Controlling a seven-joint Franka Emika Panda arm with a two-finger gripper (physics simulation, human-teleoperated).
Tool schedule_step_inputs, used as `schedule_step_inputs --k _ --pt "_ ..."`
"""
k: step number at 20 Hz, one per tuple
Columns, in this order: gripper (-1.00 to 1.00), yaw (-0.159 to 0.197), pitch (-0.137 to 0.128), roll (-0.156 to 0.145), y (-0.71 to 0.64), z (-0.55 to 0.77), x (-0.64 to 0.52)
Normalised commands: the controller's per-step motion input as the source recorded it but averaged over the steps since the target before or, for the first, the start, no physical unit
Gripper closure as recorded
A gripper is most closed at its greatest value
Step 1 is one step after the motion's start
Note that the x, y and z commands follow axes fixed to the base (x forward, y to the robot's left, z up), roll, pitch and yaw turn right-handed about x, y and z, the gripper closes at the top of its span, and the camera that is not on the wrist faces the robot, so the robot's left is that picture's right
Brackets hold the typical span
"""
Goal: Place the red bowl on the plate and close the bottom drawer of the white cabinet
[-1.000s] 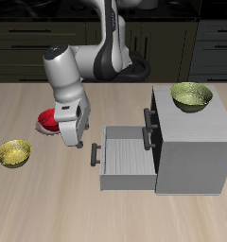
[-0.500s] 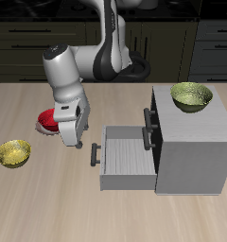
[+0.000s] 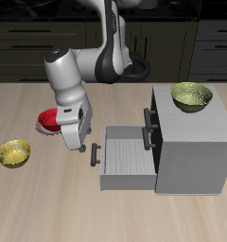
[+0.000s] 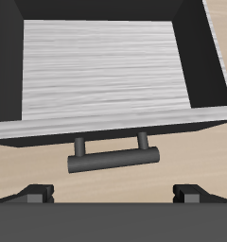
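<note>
The bottom drawer [image 3: 125, 157] of the white cabinet [image 3: 193, 146] stands pulled out, and its inside [image 4: 111, 71] holds nothing. Its dark bar handle [image 3: 95, 154] faces my gripper [image 3: 78, 143], which hangs just in front of it. In the wrist view the handle [image 4: 113, 159] lies a short way ahead of the gripper [image 4: 113, 194]. The gripper is open and holds nothing, and both fingertips [image 4: 35, 194] are apart from the handle. The red bowl [image 3: 46, 120] sits on the plate behind the gripper, partly hidden by it.
One yellow-green bowl [image 3: 13, 152] lies on the table near the front, beyond the red bowl from the cabinet. Another yellow-green bowl [image 3: 191, 95] rests on top of the cabinet. The upper drawer's dark handle [image 3: 148, 117] sticks out above the open drawer.
</note>
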Motion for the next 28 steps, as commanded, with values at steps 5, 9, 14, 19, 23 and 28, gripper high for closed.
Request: schedule_step_inputs --k 5,9,14,19,23,28 --pt "-1.00 -0.005 -0.025 0.014 0.07 0.00 0.13" --pt "-1.00 -0.011 -0.003 0.009 0.04 -0.05 0.05" --pt "-1.00 0.011 -0.008 0.010 0.05 -0.09 0.07" --pt "-1.00 0.003 0.040 0.011 0.04 -0.14 -0.02" --pt "-1.00 0.004 0.006 -0.001 -0.02 -0.09 -0.02" --pt "-1.00 0.007 -0.006 -0.002 0.00 -0.04 0.01"
